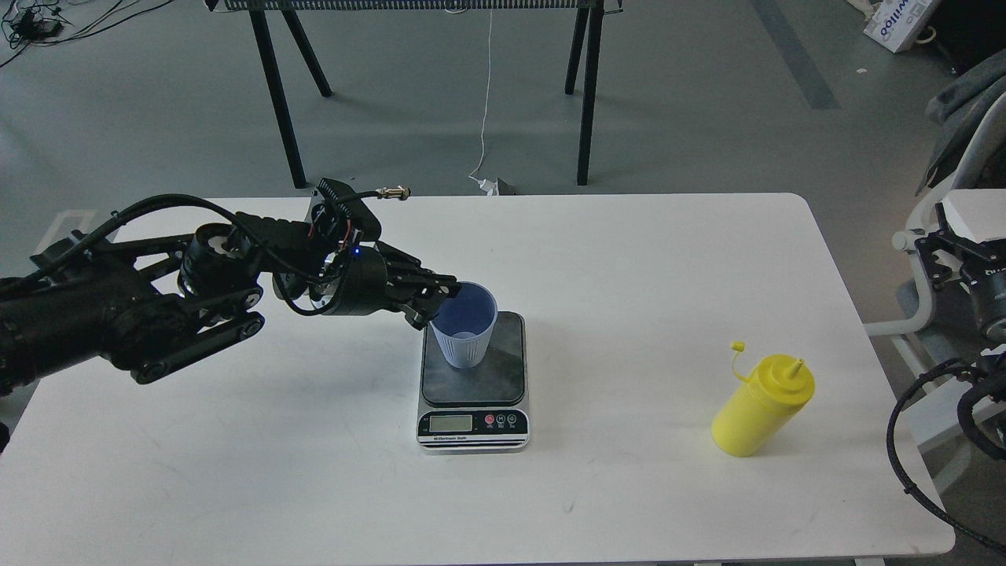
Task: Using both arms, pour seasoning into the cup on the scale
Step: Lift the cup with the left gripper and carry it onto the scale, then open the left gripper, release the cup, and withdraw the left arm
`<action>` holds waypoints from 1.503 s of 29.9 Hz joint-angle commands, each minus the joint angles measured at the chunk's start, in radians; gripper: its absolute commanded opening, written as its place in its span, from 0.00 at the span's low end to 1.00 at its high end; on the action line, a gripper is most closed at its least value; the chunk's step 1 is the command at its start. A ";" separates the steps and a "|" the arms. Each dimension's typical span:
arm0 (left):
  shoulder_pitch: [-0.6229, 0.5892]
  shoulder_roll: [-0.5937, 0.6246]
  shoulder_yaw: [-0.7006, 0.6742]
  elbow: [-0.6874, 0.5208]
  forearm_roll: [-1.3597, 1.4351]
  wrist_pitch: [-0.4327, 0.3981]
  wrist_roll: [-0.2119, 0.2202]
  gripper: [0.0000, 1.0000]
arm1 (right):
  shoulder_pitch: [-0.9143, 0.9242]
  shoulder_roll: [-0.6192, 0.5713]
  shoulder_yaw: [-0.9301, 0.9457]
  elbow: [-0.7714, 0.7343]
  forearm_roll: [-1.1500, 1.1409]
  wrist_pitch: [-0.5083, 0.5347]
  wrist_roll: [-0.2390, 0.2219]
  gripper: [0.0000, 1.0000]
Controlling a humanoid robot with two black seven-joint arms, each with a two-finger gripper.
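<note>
The light-blue ribbed cup stands upright on the left rear part of the scale's dark grey plate. My left gripper reaches in from the left and is shut on the cup's left rim. The scale's silver front with LCD and buttons faces me. The yellow seasoning bottle stands alone on the table's right side, its tethered cap hanging off and the nozzle bare. My right arm's end is at the right edge, off the table; its fingers cannot be told apart.
The white table ends just right of the bottle. Black trestle legs stand on the floor behind the table. A white chair frame and black cables are at the right beside my right arm.
</note>
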 commanded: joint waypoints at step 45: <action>0.177 -0.054 -0.650 0.292 -2.030 -0.167 0.023 1.00 | -0.687 0.141 -0.028 0.542 0.054 0.000 0.048 0.97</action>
